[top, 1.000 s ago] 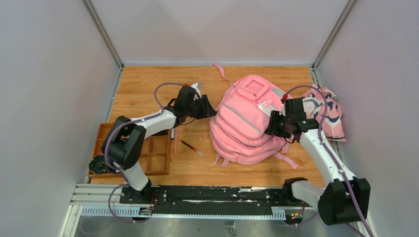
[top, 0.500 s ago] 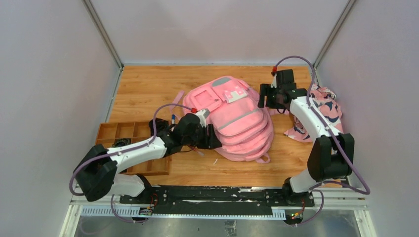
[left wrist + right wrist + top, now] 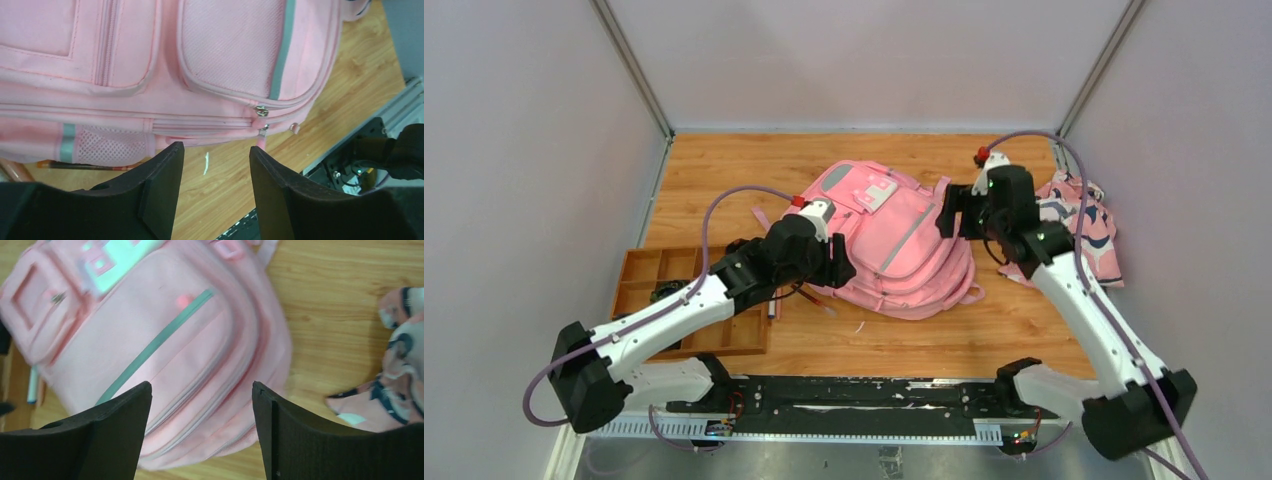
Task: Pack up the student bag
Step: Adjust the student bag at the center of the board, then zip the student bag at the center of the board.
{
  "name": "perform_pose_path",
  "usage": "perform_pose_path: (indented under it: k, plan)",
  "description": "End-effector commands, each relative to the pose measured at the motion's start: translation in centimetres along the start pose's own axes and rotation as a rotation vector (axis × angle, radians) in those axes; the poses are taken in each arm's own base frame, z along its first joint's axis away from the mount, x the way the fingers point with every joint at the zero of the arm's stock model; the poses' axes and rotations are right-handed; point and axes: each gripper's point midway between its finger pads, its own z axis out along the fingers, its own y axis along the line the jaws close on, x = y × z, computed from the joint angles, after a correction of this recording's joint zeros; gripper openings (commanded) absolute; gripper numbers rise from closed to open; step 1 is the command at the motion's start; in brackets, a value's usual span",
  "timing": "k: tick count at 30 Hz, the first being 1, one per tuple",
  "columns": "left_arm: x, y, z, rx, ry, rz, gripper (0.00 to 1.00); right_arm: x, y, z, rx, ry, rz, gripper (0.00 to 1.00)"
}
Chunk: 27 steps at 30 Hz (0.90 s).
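Observation:
The student bag (image 3: 892,245) is a large pink backpack with grey trim, lying front-up in the middle of the wooden table. My left gripper (image 3: 842,272) sits at its near-left edge, open and empty. In the left wrist view the gripper (image 3: 216,150) hovers over bare wood just off the bag (image 3: 200,65), near the zipper pulls (image 3: 261,111). My right gripper (image 3: 946,212) hangs open and empty over the bag's right side. In the blurred right wrist view the bag's zipped layers (image 3: 200,365) lie below the gripper (image 3: 201,387).
A pink cloth with a navy-white pattern (image 3: 1079,228) lies crumpled at the right wall. A wooden compartment tray (image 3: 639,275) sits at the left. A red pen (image 3: 75,164) pokes out from under the bag, and a white scrap (image 3: 205,163) lies on the wood.
The bag has been turned and shifted left across the table. Both arms moved with it. Both grippers have opened wider, and the right one came off the bag's far corner.

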Motion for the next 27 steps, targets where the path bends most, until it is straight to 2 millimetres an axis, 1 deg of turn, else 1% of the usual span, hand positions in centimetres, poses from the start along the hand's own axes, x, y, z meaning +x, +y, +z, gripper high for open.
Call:
perform_pose_path:
  k: [1, 4, 6, 9, 12, 14, 16, 20, 23, 27]
  plan:
    - [-0.2, 1.6, 0.4, -0.086, 0.015, 0.013, 0.59, 5.4, 4.5, -3.1, -0.068, 0.029, -0.005, 0.75]
    - [-0.8, 2.0, 0.4, -0.105, -0.010, -0.050, 0.59, 8.4, 7.7, -4.8, -0.121, 0.021, -0.025, 0.69]
    - [-1.1, 2.7, 0.1, -0.115, -0.028, -0.107, 0.58, 9.9, 9.5, -5.6, -0.141, 0.016, -0.046, 0.67]
    - [-1.5, 3.0, -0.5, -0.101, -0.051, -0.171, 0.58, 11.4, 11.9, -6.2, -0.124, -0.001, -0.101, 0.66]
    - [-1.4, 2.9, -1.0, -0.091, -0.052, -0.184, 0.58, 12.9, 13.3, -5.7, -0.077, -0.002, -0.125, 0.65]
    - [-0.9, 3.1, -1.1, -0.096, -0.039, -0.197, 0.59, 14.0, 13.8, -5.1, -0.053, 0.018, -0.084, 0.65]
    - [-0.4, 2.9, -1.1, -0.077, -0.035, -0.211, 0.59, 14.7, 14.0, -4.5, -0.022, 0.019, -0.028, 0.65]
    - [0.9, 2.6, -0.6, -0.038, -0.013, -0.232, 0.60, 15.9, 14.0, -3.7, 0.026, 0.021, 0.112, 0.64]
    - [1.5, 2.3, -0.2, -0.010, 0.007, -0.239, 0.60, 16.8, 13.8, -3.0, 0.056, 0.029, 0.176, 0.60]
    - [2.1, 2.0, 0.4, 0.016, 0.027, -0.258, 0.60, 18.4, 14.2, -2.0, 0.083, 0.073, 0.217, 0.53]
